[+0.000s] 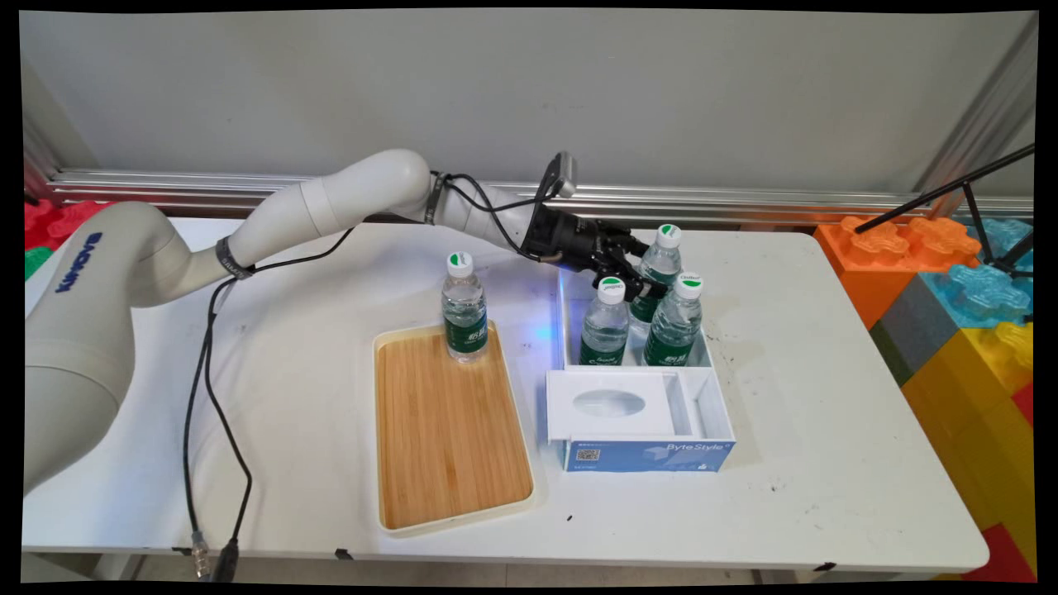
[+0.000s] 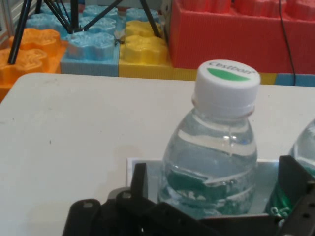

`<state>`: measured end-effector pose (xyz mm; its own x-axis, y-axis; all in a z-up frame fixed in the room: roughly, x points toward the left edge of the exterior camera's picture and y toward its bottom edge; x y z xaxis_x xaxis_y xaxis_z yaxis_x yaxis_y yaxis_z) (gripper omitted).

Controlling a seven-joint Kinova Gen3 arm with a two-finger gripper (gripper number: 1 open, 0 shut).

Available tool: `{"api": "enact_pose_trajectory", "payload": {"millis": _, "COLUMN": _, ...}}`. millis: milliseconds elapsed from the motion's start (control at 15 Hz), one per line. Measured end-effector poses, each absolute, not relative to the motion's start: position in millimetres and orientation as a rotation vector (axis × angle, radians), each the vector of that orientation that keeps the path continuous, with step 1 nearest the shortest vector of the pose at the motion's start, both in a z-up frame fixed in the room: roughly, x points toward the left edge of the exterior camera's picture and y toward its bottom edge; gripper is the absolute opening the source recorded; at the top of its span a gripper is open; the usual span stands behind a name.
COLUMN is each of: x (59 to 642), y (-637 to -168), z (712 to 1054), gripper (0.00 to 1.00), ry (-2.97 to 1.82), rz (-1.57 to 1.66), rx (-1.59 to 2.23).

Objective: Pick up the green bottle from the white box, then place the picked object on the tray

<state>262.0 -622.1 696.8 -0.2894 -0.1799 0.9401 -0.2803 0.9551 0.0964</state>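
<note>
A white open box [image 1: 717,397] holds three clear water bottles with white caps and green labels. My gripper [image 1: 638,279] reaches into it from the left, open around the rear bottle [image 1: 664,248]. In the hand view that bottle [image 2: 216,147] stands upright between my fingers [image 2: 139,179], with a gap on each side. A second bottle [image 2: 307,147] shows at the right edge. The two front bottles [image 1: 606,324] [image 1: 676,324] stand just below my gripper. A fourth bottle [image 1: 464,310] stands alone at the far end of a wooden tray [image 1: 446,446].
The box's near part has a white lid with an oval hole [image 1: 609,403] and a blue front. Big coloured blocks [image 1: 950,289] and a black tripod [image 1: 984,215] stand off the table's right side. Black cables [image 1: 207,397] hang from the arm at left.
</note>
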Motion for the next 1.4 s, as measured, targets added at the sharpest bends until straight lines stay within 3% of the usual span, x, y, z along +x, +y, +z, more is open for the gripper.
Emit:
{"api": "enact_pose_trajectory", "payload": {"millis": 933, "x": 246, "y": -628, "z": 692, "gripper": 1.0, "ry": -1.865, "rz": 0.112, "rx": 0.345}}
{"api": "enact_pose_trajectory", "payload": {"millis": 1000, "x": 246, "y": -628, "z": 692, "gripper": 0.0, "ry": -1.863, "rz": 0.114, "rx": 0.345}}
{"api": "enact_pose_trajectory", "payload": {"millis": 1400, "x": 244, "y": -629, "z": 692, "gripper": 0.0, "ry": -1.857, "rz": 0.118, "rx": 0.349}}
